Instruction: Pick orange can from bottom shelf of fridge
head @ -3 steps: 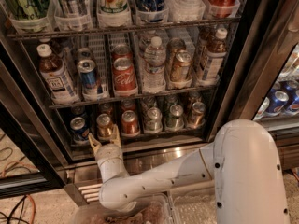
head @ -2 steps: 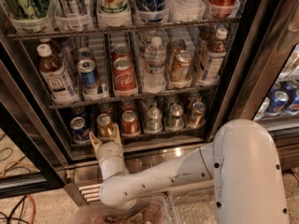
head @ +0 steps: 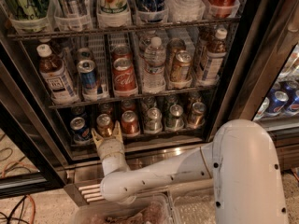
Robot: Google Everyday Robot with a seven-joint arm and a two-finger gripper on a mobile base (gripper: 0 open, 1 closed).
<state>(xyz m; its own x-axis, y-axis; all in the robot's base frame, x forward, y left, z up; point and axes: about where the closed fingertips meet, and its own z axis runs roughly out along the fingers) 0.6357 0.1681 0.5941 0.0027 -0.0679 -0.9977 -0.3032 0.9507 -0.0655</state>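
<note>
The orange can (head: 104, 123) stands at the front of the second lane from the left on the bottom shelf (head: 161, 135) of the fridge (head: 232, 83). It has an amber body and a silver top. My gripper (head: 107, 134) is right in front of it and slightly below. Its two tan fingertips (head: 96, 136) are spread, one on each side of the can's lower part. The white wrist and arm (head: 154, 176) reach in from the lower right.
A blue can (head: 79, 128) stands left of the orange can and a redder can (head: 130, 122) to its right, then several greenish and brown cans. The shelf above holds bottles and cans. The steel base ledge (head: 154, 154) runs below the rack. A second cooler with blue cans (head: 280, 99) is at right.
My gripper has moved slightly in toward the orange can, so its fingertips now flank the can's base. The cans have not moved.
</note>
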